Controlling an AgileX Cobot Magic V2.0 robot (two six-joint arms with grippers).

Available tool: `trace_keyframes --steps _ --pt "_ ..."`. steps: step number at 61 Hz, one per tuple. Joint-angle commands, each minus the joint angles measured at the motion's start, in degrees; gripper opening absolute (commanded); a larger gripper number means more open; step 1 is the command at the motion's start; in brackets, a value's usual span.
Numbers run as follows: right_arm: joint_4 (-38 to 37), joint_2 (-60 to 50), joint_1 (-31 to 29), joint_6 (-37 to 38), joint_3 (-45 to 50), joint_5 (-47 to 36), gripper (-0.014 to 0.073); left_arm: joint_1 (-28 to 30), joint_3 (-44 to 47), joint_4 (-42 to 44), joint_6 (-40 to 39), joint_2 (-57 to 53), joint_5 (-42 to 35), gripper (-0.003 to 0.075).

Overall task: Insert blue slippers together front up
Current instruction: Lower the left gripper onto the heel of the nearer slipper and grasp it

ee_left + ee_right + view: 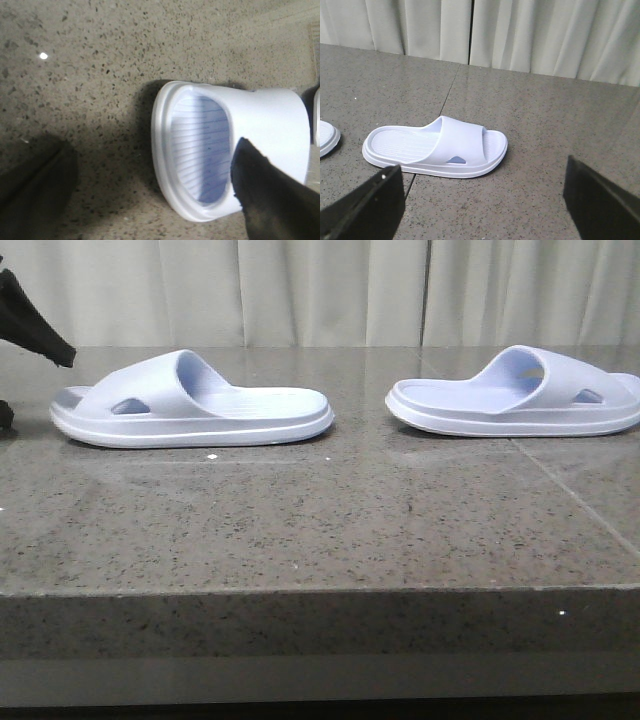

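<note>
Two pale lavender-blue slippers lie sole-down, apart, on the granite table [320, 530]. The left slipper [190, 405] points its toe left; the right slipper [520, 395] points its toe right. My left gripper [30, 385] is at the left slipper's toe end. In the left wrist view the left gripper [155, 200] is open, and the slipper's toe end [200, 150] lies between the fingers, close to one finger [270, 195]. My right gripper [482, 210] is open and empty, short of the right slipper [437, 147]. It is out of the front view.
A pale curtain [330, 290] hangs behind the table. The table's front edge [320, 590] runs across the front view. A seam in the stone [580, 500] runs under the right slipper. The left slipper's heel [327, 137] shows at the edge of the right wrist view.
</note>
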Motion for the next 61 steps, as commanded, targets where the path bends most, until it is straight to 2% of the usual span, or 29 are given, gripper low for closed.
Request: trace_keyframes --steps 1,7,12,50,61 --pt "-0.9 0.8 -0.3 -0.3 -2.0 -4.1 0.0663 0.0 -0.9 -0.7 0.0 -1.4 0.3 0.0507" --pt "-0.9 0.8 -0.3 -0.3 -2.0 -4.1 0.0663 0.0 -0.9 -0.7 0.0 -1.1 0.3 0.0454" --pt "-0.9 0.8 -0.3 -0.3 -2.0 -4.1 0.0663 -0.1 -0.9 -0.7 0.0 -1.0 0.4 0.0442" --pt "-0.9 0.8 -0.3 -0.3 -2.0 -4.1 0.0663 -3.6 -0.9 0.1 0.0 2.3 -0.3 0.0437" --pt "-0.9 0.8 -0.3 -0.3 -2.0 -4.1 0.0663 -5.0 -0.9 0.1 0.0 3.5 0.1 0.0363"
